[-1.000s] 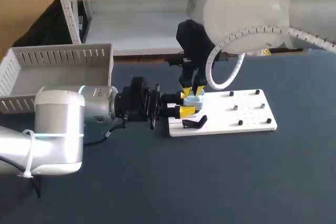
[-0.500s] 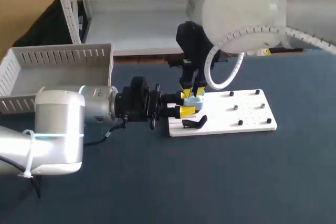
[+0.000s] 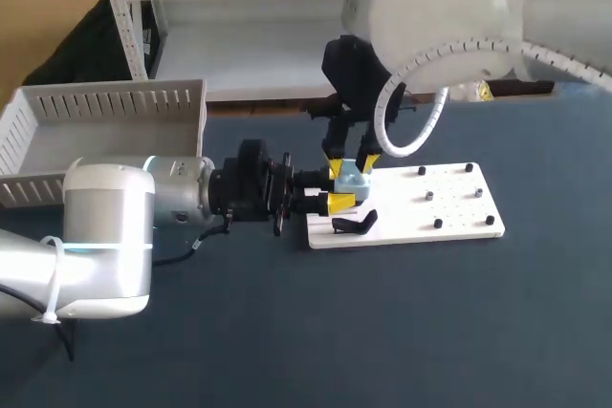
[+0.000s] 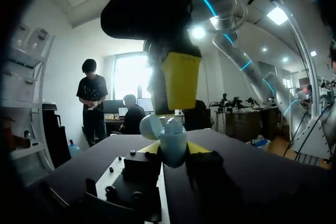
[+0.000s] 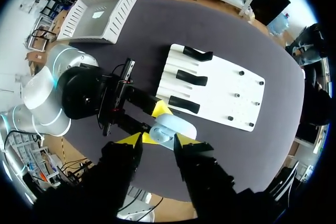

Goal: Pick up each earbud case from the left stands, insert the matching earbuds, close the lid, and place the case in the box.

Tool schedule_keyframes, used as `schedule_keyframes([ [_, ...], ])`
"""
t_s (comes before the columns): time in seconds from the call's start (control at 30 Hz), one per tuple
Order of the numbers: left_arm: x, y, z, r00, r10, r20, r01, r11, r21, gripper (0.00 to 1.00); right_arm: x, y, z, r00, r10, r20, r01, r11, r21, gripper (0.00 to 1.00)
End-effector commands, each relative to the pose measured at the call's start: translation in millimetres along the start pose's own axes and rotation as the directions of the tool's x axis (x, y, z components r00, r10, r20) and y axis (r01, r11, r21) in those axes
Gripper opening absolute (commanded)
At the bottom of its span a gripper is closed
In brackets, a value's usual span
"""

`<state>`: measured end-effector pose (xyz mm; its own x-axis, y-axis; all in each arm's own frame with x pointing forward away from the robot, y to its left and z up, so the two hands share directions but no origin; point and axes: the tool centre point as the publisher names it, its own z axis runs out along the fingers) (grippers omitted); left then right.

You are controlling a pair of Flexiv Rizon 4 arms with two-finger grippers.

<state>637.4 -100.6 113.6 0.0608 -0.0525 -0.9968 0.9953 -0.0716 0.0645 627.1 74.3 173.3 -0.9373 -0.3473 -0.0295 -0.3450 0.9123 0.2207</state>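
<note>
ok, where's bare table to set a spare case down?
Free: dark table in front of the white board, and right of it. Crowded: board's left end, where left gripper and right gripper meet at the blue case.

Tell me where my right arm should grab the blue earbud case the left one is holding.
From above, on the two bare sides of the earbud case, below the open lid. The left gripper clamps its other two sides, fingers reaching in sideways, and the lid would likely swing.
</note>
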Motion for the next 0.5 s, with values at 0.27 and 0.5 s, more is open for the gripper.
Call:
schedule_keyframes([
  [0.27, 0.6, 0.6, 0.0, 1.000, 0.001, 0.002, -0.001, 1.000, 0.000, 0.00, -24.1, -39.1, -44.6, 0.988, 0.128, 0.082, -0.123, 0.990, -0.071, 1.00],
  [0.5, 0.6, 0.6, 0.0, 1.000, 0.001, 0.002, -0.001, 1.000, 0.000, 0.00, -44.7, -66.5, -40.6, 0.970, 0.222, 0.099, -0.218, 0.975, -0.049, 1.00],
])
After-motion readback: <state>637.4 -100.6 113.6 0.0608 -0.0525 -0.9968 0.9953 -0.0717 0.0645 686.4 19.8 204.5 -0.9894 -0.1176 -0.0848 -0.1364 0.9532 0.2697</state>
